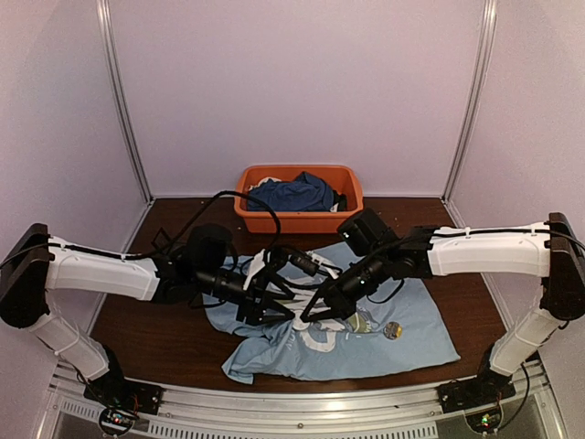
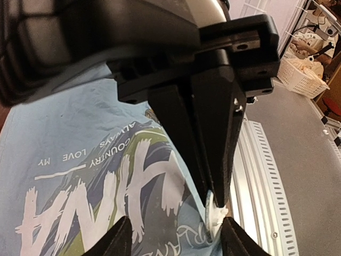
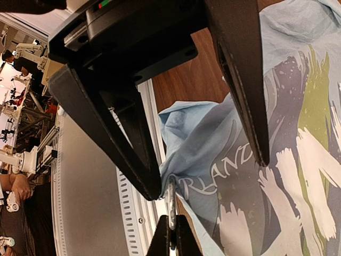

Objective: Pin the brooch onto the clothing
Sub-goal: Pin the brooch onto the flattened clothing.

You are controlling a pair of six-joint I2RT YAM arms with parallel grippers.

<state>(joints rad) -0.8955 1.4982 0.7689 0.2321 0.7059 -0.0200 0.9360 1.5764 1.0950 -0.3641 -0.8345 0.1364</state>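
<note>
Left tool (image 2: 178, 240) spread, straddling raised T-shirt (image 1: 411, 343) fold. Right tool (image 3: 171, 232) pressed together on small pale piece, the brooch. Brooch (image 1: 393, 330) held at shirt, in right tool. Risks: fold slips free; crowded tools collide.

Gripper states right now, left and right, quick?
Left gripper: open, fingers astride a fold of the light blue printed T-shirt.
Right gripper: shut on a small thin silvery piece at the shirt's edge; it is the brooch.
</note>
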